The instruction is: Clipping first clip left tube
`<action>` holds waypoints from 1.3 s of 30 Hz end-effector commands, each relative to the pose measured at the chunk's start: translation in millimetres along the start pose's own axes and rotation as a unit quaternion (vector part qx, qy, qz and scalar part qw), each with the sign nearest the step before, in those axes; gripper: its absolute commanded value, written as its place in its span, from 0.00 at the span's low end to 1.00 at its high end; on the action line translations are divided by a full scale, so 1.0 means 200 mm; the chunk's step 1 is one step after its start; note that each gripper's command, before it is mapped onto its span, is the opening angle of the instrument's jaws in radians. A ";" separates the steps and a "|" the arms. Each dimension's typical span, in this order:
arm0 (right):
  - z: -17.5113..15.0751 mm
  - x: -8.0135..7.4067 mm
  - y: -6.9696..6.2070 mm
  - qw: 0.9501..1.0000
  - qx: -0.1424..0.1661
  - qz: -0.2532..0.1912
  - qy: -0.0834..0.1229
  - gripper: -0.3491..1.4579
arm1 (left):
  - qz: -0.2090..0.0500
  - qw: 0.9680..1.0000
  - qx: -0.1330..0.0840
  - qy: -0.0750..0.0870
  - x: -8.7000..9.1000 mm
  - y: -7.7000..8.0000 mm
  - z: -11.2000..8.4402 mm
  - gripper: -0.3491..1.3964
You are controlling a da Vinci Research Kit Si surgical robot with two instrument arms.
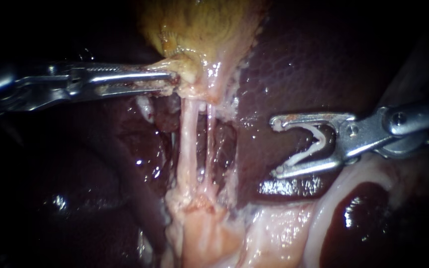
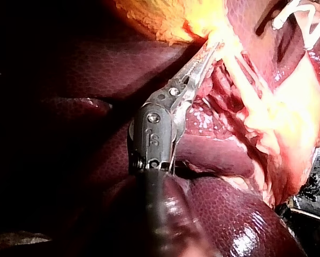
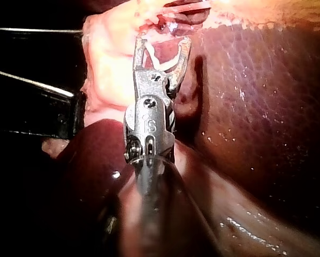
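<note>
Two tubes run taut from the gallbladder [image 1: 199, 25] down to the pale tissue below. The left tube [image 1: 188, 144], the thicker of the pair, is bare with no clip on it. The thinner right tube [image 1: 209, 149] just beside it is bare too.

Your left tool [image 1: 172, 79] is clamped on the pale lower end of the gallbladder, just above where the tubes begin, and holds them stretched. Your right tool [image 1: 275, 147] lies over the liver [image 1: 314, 59], well apart from the tubes on their right side. Its jaws stand wide, yet both bear on the open white clip [image 1: 301, 157] seated between them, so the tool is carrying the clip and not closing it.

By my reading you are at the approach: the clip is loaded, the tube is exposed and nothing is placed yet. The next move calls for carrying the right tool across toward the tubes. The thin right tube lies between the clip and its target, so you would have to keep it out of the clip's mouth and take in the left tube alone. Both legs of the clip should be past that tube before you squeeze, with the left tool's hold unchanged.

As for writing — small stamped marks show on the tools' housings in the wrist views, and I leave those unread. No brand or label can be made out anywhere else
</note>
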State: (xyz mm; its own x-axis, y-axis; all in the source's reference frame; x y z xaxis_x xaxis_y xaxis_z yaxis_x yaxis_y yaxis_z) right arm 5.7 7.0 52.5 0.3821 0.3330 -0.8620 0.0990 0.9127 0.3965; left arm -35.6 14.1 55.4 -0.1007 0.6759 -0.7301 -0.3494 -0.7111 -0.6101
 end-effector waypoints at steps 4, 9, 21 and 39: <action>0.000 0.000 0.000 1.000 0.000 0.000 0.000 0.47 | 0.000 1.000 -0.002 0.000 0.000 0.000 -0.003 0.00; 0.000 0.000 0.000 1.000 0.001 0.000 0.000 0.47 | -0.001 1.000 -0.008 -0.001 0.003 0.001 -0.013 0.00; 0.001 0.001 -0.001 1.000 0.002 0.000 0.001 0.47 | -0.017 1.000 -0.003 0.022 0.031 0.009 -0.045 0.00; 0.045 0.022 -0.019 1.000 0.028 0.009 0.006 0.47 | -0.015 1.000 -0.003 0.026 0.033 0.014 -0.047 0.00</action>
State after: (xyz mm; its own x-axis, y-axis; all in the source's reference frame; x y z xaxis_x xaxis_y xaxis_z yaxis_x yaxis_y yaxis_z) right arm 15.9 2.6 50.0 0.3724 0.3578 -0.8563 0.1429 0.8896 0.4338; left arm -28.3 14.8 45.9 -0.0413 0.6853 -0.7271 -0.3465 -0.6924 -0.6329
